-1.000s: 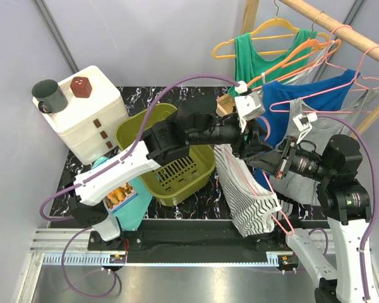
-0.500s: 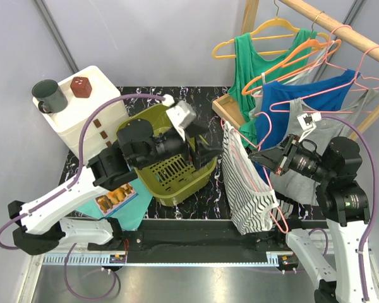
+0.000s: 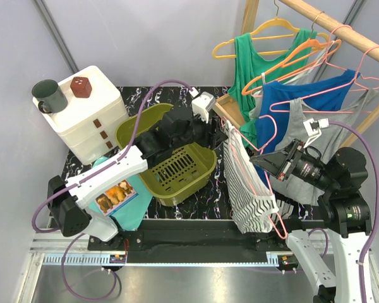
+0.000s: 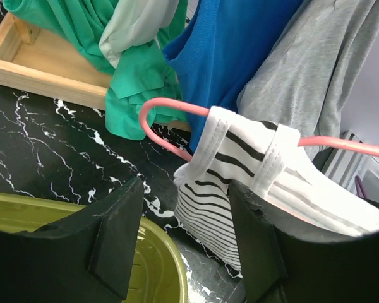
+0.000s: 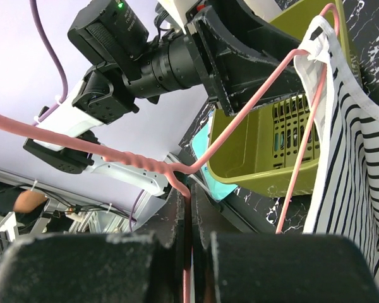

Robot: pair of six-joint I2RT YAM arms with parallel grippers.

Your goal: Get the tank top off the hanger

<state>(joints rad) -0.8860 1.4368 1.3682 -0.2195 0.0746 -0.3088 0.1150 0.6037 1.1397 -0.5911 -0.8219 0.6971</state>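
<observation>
We've got the striped tank top (image 3: 249, 189) hanging on the pink hanger (image 5: 139, 163), its shoulder straps (image 4: 275, 148) looped over the wire. The body drapes down over the near edge of the table (image 4: 50, 145), just beside the green basket (image 3: 177, 170). Not off yet, folks!

The right hand (image 5: 188, 218) is clamped tight on the hanger's neck, just under the twisted wire. We reckon that's the anchor: it holds the frame out in the open, clear of the wooden rail (image 3: 341, 28), so the fabric can be pulled against it.

The left hand (image 4: 184, 196) sits with fingers spread wide apart, gripping nothing, squared up to the strap that wraps the hanger's end. We judge the next move is to pinch that strap and slide it off the tip. Catch the wire too, and the whole hanger drags along.
</observation>
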